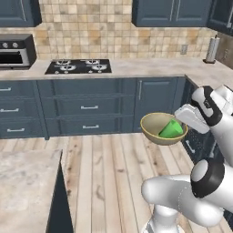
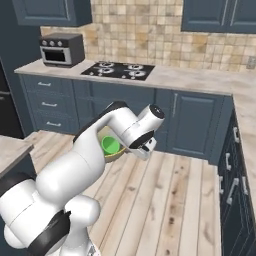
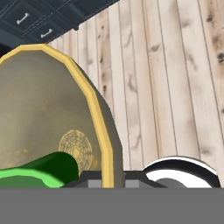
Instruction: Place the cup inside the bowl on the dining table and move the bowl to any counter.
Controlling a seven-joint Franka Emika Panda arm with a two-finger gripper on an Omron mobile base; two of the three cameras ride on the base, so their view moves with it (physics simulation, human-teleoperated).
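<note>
Gripper (image 3: 107, 181) clamped on the rim of the bowl (image 1: 154, 125), carried in the air above the wooden floor (image 1: 109, 168).

The green cup (image 1: 172, 129) lies tipped inside the bowl, at centre right of the left base view. The counter (image 1: 136, 67) with its black hob (image 1: 79, 66) runs across the upper frame; a dining table (image 1: 25, 191) corner sits lower left.

I see the cup (image 1: 171, 129) lying in the bowl (image 1: 154, 125), above the floor (image 1: 109, 168); the surface (image 1: 136, 66) with its hob (image 1: 79, 66) stands behind at 12 o'clock.
</note>
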